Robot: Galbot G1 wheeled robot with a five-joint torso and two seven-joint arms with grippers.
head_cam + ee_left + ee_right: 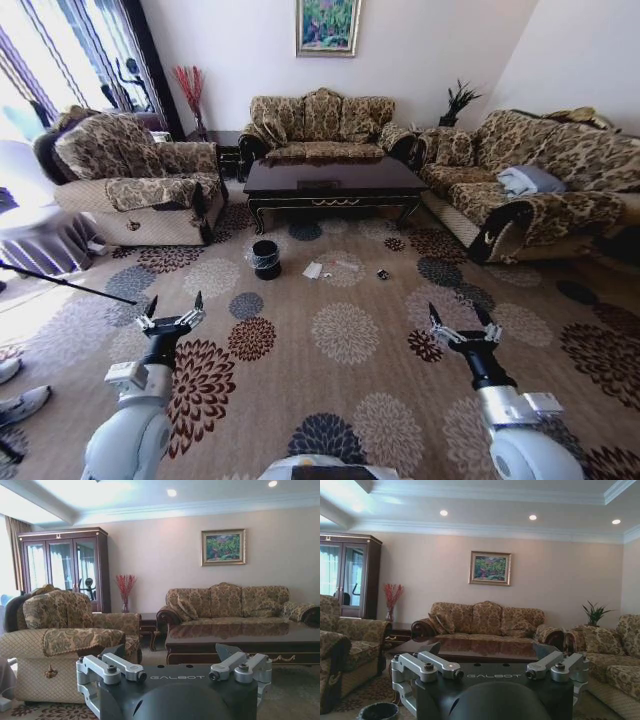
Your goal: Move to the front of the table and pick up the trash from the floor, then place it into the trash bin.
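The dark glossy table (pixel 335 180) stands ahead on the flowered carpet, in front of the far sofa; it also shows beyond each gripper's fingers as the table (pixel 240 636) and the table (pixel 470 650). On the floor before it lies the trash: a white napkin (pixel 313 270), a slim tube (pixel 347 265) and a small dark scrap (pixel 382 273). The black trash bin (pixel 266 258) sits left of the napkin, and the bin (pixel 378 711) shows in the right wrist view. My left gripper (pixel 175 302) and right gripper (pixel 455 316) hover open and empty over the carpet, well short of the trash.
An armchair (pixel 140 180) flanks the table on the left, a long sofa (pixel 540 185) on the right and another sofa (pixel 320 125) behind. A round cloth-draped table (pixel 35 235) and a thin black pole (pixel 60 282) stand at the left. Shoes (pixel 20 403) lie near my left side.
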